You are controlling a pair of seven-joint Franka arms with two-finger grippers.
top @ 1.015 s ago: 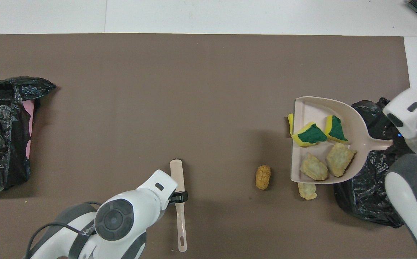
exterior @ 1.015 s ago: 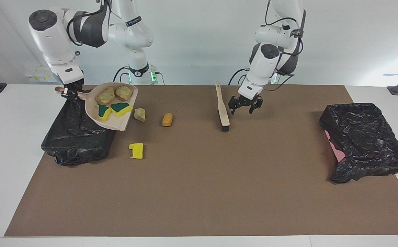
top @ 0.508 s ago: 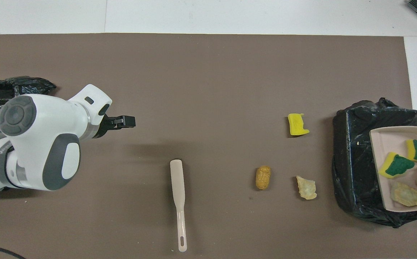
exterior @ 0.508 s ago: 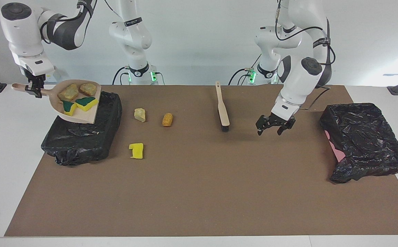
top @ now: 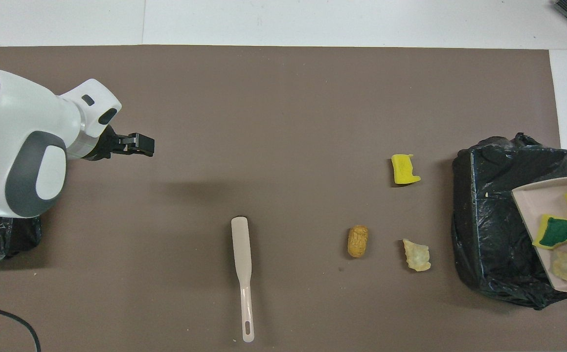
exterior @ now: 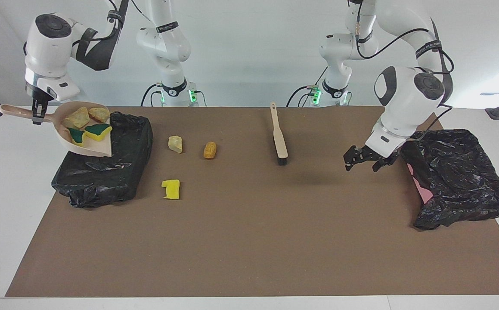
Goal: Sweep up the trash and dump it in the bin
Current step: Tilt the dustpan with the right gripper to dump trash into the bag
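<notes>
4 scraps in raised beige dustpan (exterior: pixel 86 144) over black-lined bin (exterior: pixel 103 172); yellow sponge chunk (exterior: pixel 171 189), tan lump (exterior: pixel 175 144), orange-brown lump (exterior: pixel 209 150) lie on mat beside bin

The bin (exterior: pixel 103 172) wore glossy, crinkled black plastic. The dustpan (exterior: pixel 90 144) looked smooth matt plastic. The mat (exterior: pixel 249 237) was matt brown.

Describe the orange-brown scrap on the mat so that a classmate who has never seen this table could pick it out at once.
Start at the brown mat and find the black-lined bin at the right arm's end. Beside that bin three loose scraps lie on the mat. The orange-brown lump lies nearest the brush; it is oval and ridged, unlike the pale tan lump and the flat yellow sponge piece.
</notes>
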